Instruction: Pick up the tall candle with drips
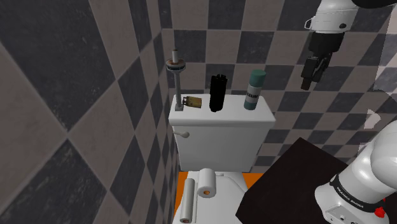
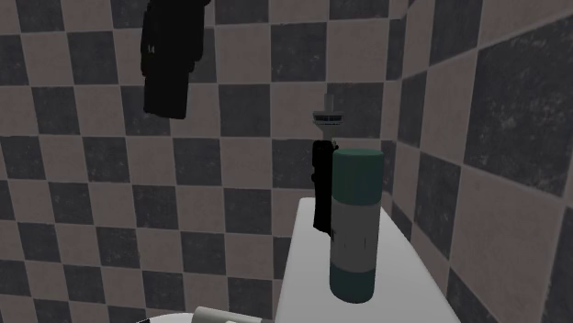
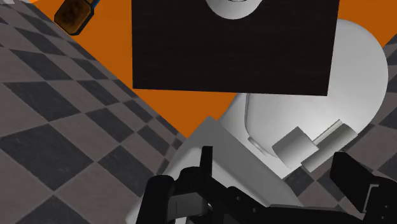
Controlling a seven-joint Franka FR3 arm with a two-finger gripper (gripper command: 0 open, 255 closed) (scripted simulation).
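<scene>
Spray can (image 2: 356, 225), green and white, stands nearest on the toilet tank lid (image 2: 308, 275); just beyond it the black candle (image 2: 321, 188) stands upright. Spread and empty, the hand (image 1: 308, 83) hangs high, so the candle lies down and toward the shoulder view's left, past the can.

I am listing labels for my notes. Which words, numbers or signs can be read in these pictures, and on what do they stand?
Arm: a curved row of dark letters near its base, too small to read.
Can: a dark band on its side, no letters legible.
Candle and tank: no text.
So nothing can be quoted.
</scene>
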